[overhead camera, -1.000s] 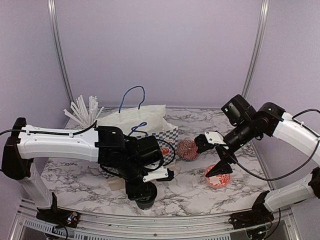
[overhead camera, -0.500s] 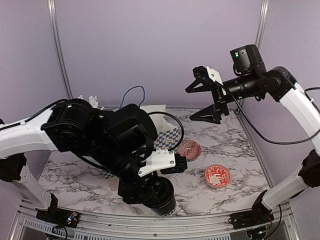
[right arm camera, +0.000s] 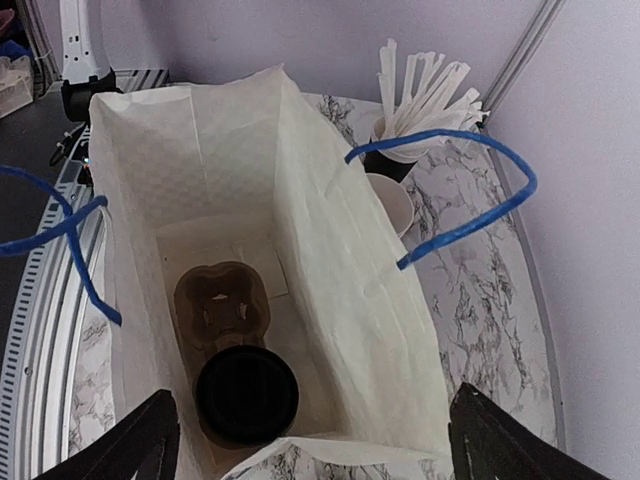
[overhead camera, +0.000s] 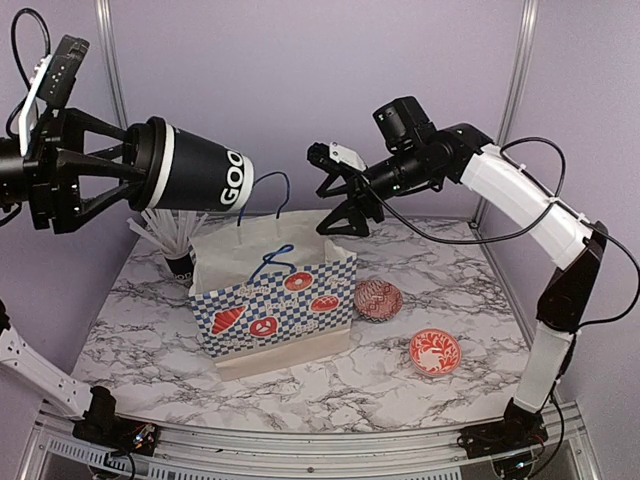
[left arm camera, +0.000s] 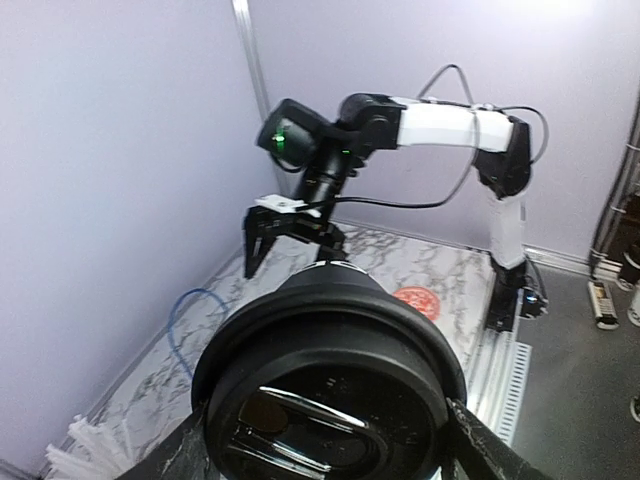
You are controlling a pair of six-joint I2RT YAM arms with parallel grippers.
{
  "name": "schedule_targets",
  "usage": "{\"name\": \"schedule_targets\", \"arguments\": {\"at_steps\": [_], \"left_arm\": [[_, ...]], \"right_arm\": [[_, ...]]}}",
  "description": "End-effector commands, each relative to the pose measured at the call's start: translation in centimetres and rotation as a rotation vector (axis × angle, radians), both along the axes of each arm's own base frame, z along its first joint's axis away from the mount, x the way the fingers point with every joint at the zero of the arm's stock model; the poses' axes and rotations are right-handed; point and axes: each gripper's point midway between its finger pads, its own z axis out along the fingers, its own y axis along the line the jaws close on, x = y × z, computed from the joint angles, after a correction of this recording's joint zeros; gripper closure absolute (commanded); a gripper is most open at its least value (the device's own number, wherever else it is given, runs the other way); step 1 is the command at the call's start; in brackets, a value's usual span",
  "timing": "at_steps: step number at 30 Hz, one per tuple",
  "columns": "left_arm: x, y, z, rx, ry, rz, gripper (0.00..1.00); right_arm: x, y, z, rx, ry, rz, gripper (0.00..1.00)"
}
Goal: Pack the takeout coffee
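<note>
My left gripper (overhead camera: pixel 138 170) is raised high at the upper left, shut on a black takeout coffee cup (overhead camera: pixel 205 178) with white lettering. The cup lies sideways, its black lid (left arm camera: pixel 330 400) facing the wrist camera between the fingers. My right gripper (overhead camera: pixel 335 192) is open and empty, hovering above the open paper bag (overhead camera: pixel 275 300). The right wrist view looks down into the bag (right arm camera: pixel 340 270): a second lidded black cup (right arm camera: pixel 247 395) sits in a brown cardboard carrier (right arm camera: pixel 220 300), whose other slot is bare.
A black cup of white wrapped straws (overhead camera: pixel 175 245) stands behind the bag's left end, with a pale open cup (right arm camera: pixel 392 203) beside it. Two red-and-white bowls (overhead camera: pixel 378 299) (overhead camera: pixel 435 351) sit right of the bag. Blue bag handles (overhead camera: pixel 265 190) stick up.
My left arm has lifted the cup from the table's front edge up to the upper left. My right arm has swung left to above the bag.
</note>
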Motion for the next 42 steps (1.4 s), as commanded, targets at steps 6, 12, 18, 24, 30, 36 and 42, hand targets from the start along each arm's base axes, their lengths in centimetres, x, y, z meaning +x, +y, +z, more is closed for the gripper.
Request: {"name": "schedule_targets", "arguments": {"at_steps": [6,12,18,24,30,36,42], "left_arm": [[6.9,2.2,-2.2,0.122,-0.075,0.394,0.33],[8.8,1.0,-7.0,0.231,0.034,0.408,0.34],[10.2,0.2,-11.6,0.343,0.128,0.396,0.37],[9.3,-2.0,-15.9,0.446,0.213,0.278,0.38],[9.4,-3.0,-18.8,0.526,0.250,0.262,0.39],[9.2,-3.9,-21.0,0.572,0.286,0.235,0.39],[8.9,-4.9,-23.5,0.597,0.329,0.203,0.39]], "right_arm": [[4.0,4.6,-0.7,-0.008,-0.036,-0.143,0.18],[4.3,5.1,-2.4,-0.059,-0.059,-0.144,0.57],[4.2,4.9,-2.9,-0.075,-0.065,-0.131,0.90],[2.4,4.0,-2.3,-0.066,-0.044,-0.105,1.00],[-0.6,2.6,-2.2,-0.078,0.004,-0.077,0.99],[-7.0,0.8,-5.6,-0.169,0.054,0.048,0.86],[-13.9,0.2,-8.7,-0.245,0.074,0.215,0.79]]}}
